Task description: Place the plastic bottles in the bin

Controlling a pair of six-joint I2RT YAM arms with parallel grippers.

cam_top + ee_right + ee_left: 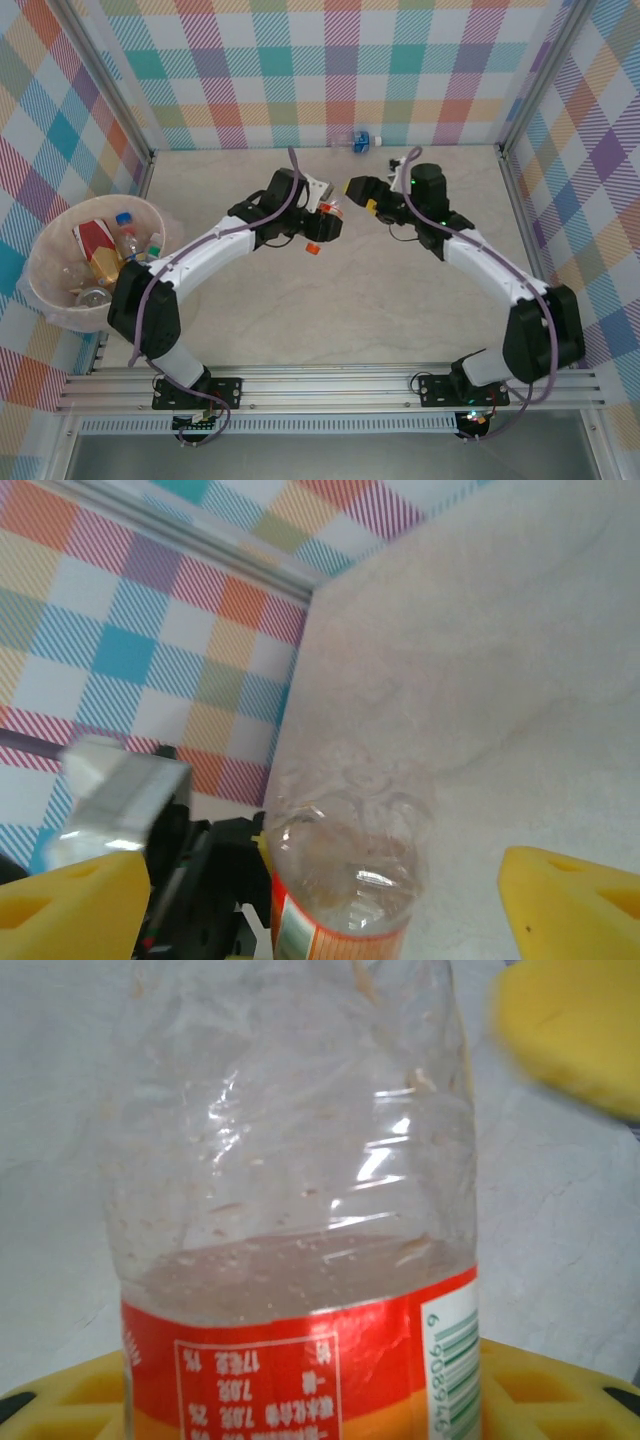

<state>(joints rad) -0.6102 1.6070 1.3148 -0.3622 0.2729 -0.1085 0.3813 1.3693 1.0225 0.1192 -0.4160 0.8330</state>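
Observation:
My left gripper [322, 226] is shut on a clear plastic bottle [326, 214] with a red-orange label and an orange cap, held above the middle of the table. In the left wrist view that bottle [300, 1190] looms close, with yellow pads [560, 1390] on both sides of its label. My right gripper [364, 196] faces it from the right, open; its yellow fingers [570, 900] stand wide apart with the bottle's base [350, 850] between and beyond them. The pale pink bin [48, 300] at the far left holds several bottles. Another bottle [359, 141], blue-labelled, lies by the back wall.
Checked walls close the table at the back and on both sides, with metal posts in the corners. The bin stands at the table's left edge beside the left arm's elbow [140, 300]. Bare marble tabletop [330, 310] lies between the arms.

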